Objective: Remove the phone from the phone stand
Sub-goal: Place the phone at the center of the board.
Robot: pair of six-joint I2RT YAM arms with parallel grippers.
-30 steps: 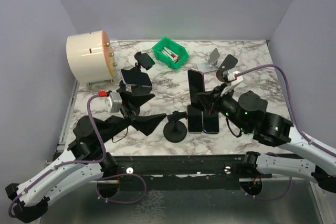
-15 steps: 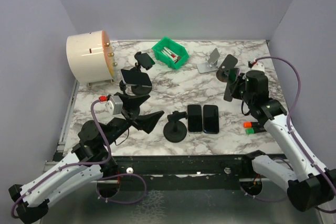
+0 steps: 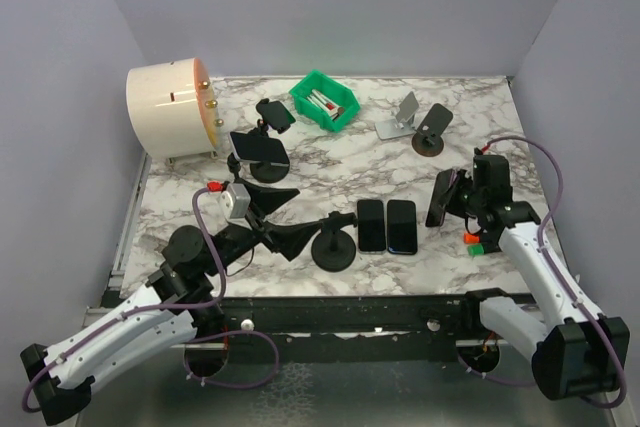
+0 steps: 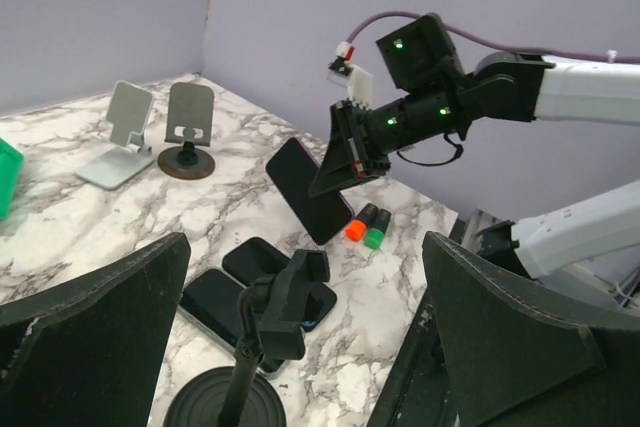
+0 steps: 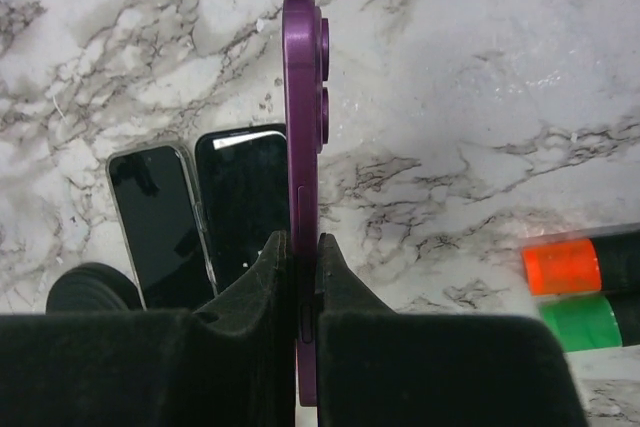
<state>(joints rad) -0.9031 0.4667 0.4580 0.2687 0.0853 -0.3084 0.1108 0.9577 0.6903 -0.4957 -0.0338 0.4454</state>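
Purple phone (image 5: 303,147) in right pincer (image 5: 302,245); two flat phones (image 3: 371,224); perhaps five stands (image 3: 333,245).

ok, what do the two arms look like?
Left arm and right arm: white shells on the lower links, black joints and wrists, a purple cable looping along each. Left end effector and right end effector: black wedge fingers. Green lights on the right wrist.

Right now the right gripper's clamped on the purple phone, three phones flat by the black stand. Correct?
Two phones lie flat by the black stand, not three; the top external view shows it. The right gripper is clamped on the purple phone, as you said.
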